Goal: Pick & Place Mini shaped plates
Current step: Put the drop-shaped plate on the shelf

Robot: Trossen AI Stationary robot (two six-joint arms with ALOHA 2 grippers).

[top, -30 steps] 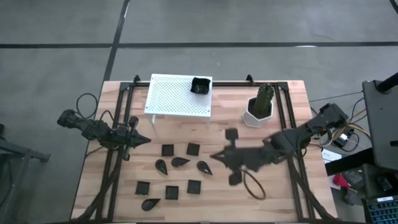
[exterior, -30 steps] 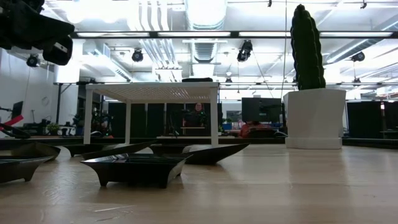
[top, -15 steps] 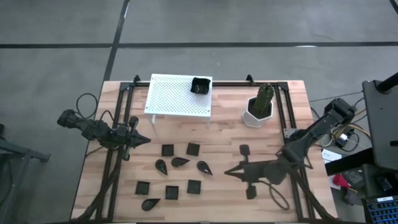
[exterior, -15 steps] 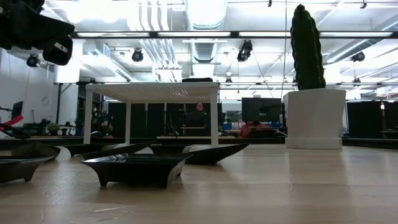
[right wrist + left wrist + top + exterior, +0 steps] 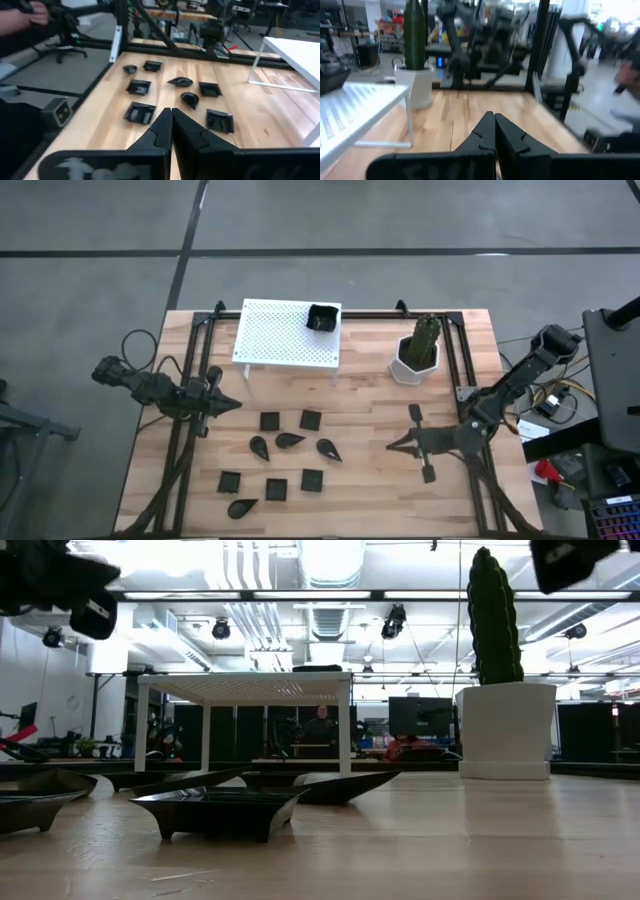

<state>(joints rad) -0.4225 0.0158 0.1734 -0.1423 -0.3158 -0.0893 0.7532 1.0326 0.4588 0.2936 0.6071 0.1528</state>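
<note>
Several small black plates lie flat in a loose cluster on the wooden table, in front of the white rack. They also show in the right wrist view and the low view. One raised-rim square plate sits on the rack's far right corner. My left gripper is shut and hovers left of the cluster; its fingers meet in its wrist view. My right gripper is shut, right of the cluster and pointing at it.
A white pot with a green cactus stands on the table right of the rack, far beyond my right gripper. Black frame rails run along both sides of the table. Bare wood lies between the cluster and my right gripper.
My right gripper has drawn back toward the table's right edge and slightly toward the near edge, away from the plate cluster, and its arm now shows at the low view's upper right. The plates have stayed where they were.
</note>
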